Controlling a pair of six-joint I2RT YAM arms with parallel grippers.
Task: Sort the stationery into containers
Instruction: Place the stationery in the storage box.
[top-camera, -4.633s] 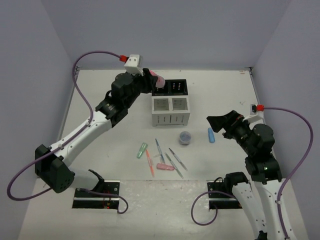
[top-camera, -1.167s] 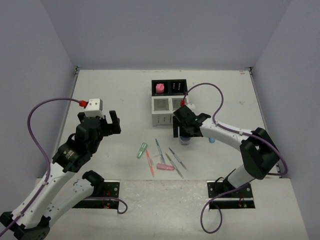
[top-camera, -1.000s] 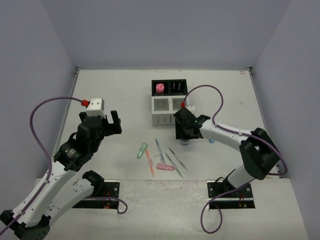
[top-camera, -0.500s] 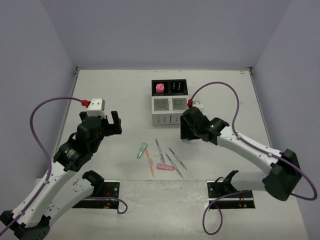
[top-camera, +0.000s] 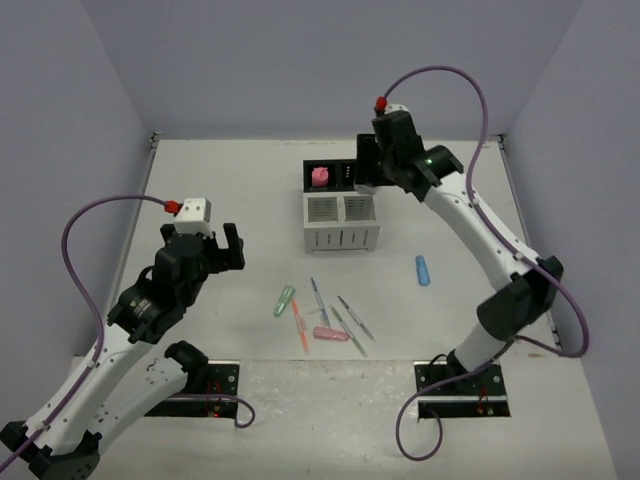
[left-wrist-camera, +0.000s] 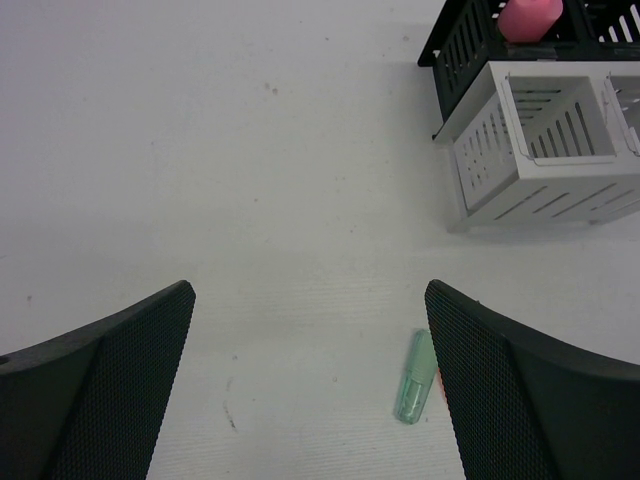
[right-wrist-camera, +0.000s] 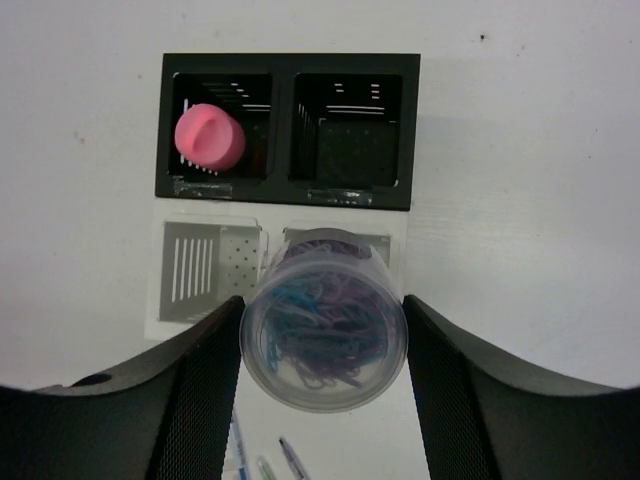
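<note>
Right claw (right-wrist-camera: 323, 345): gripping the round puck (right-wrist-camera: 322, 318) — up over the organizer (right-wrist-camera: 283, 130).
Left claw (left-wrist-camera: 308, 295): spread wide, holding nothing, above the counter (left-wrist-camera: 200, 150).

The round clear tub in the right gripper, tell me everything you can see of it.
The round clear tub is a small see-through cylinder, plastic by the look of it, seen end-on from the right wrist. It is packed with tangled blue and purple paper clips. The right gripper clamps it, with one mesh-textured finger against each side. It is held above the desk organizer, apparently over the right-hand white bin, touching nothing else. In the top view the gripper hides most of it.
</note>
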